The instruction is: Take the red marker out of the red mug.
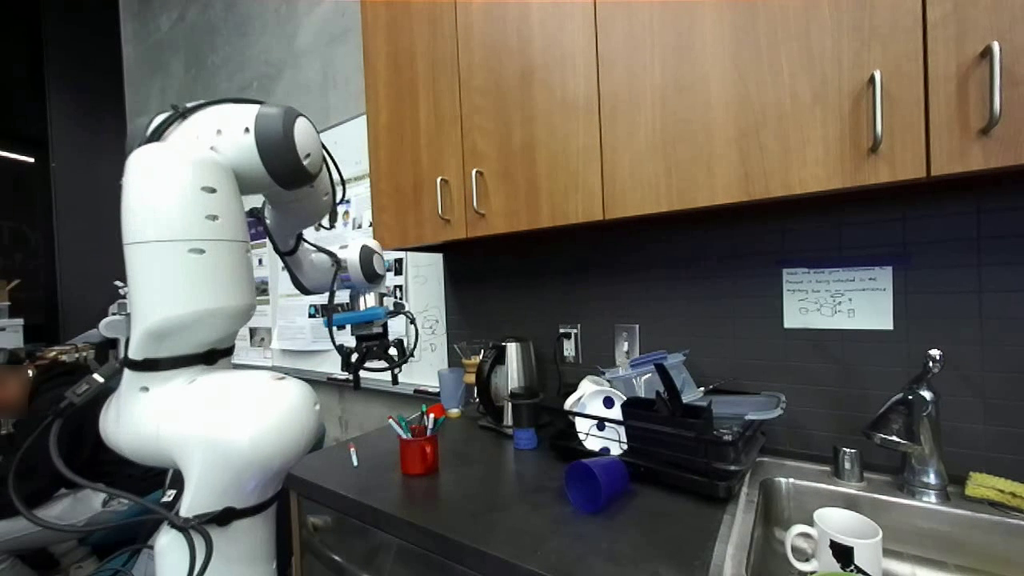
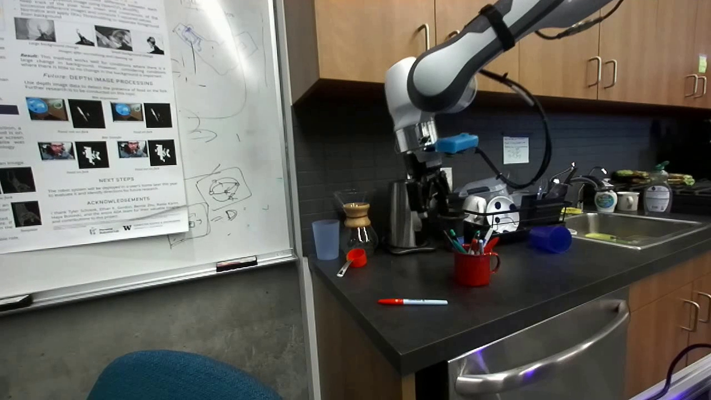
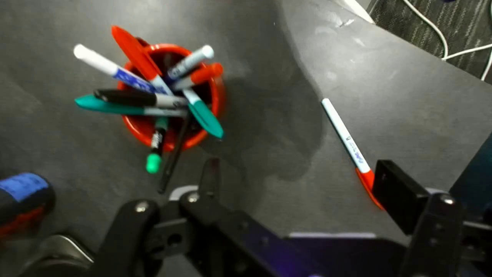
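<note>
The red mug stands upright on the dark counter in both exterior views (image 1: 419, 456) (image 2: 472, 271) and in the wrist view (image 3: 220, 96). It is full of markers. Two red-capped markers show in it in the wrist view: a large one (image 3: 134, 50) leaning over the rim and a shorter one (image 3: 207, 73). Another red marker with a pale barrel lies on the counter beside the mug (image 2: 422, 302) (image 1: 353, 454) (image 3: 346, 140). My gripper is open and empty, above the counter in both exterior views (image 1: 375, 381) (image 2: 432, 213). In the wrist view its fingers (image 3: 301, 179) are apart, the right one overlapping the loose marker's cap.
A kettle (image 1: 520, 372), a glass carafe (image 2: 362, 236) and a red scoop (image 2: 357, 256) stand near the mug. A blue cup (image 1: 594, 485) lies on its side before the dish rack (image 1: 680, 468). Wooden cabinets (image 1: 528, 104) hang above. A white mug (image 1: 848, 536) is in the sink.
</note>
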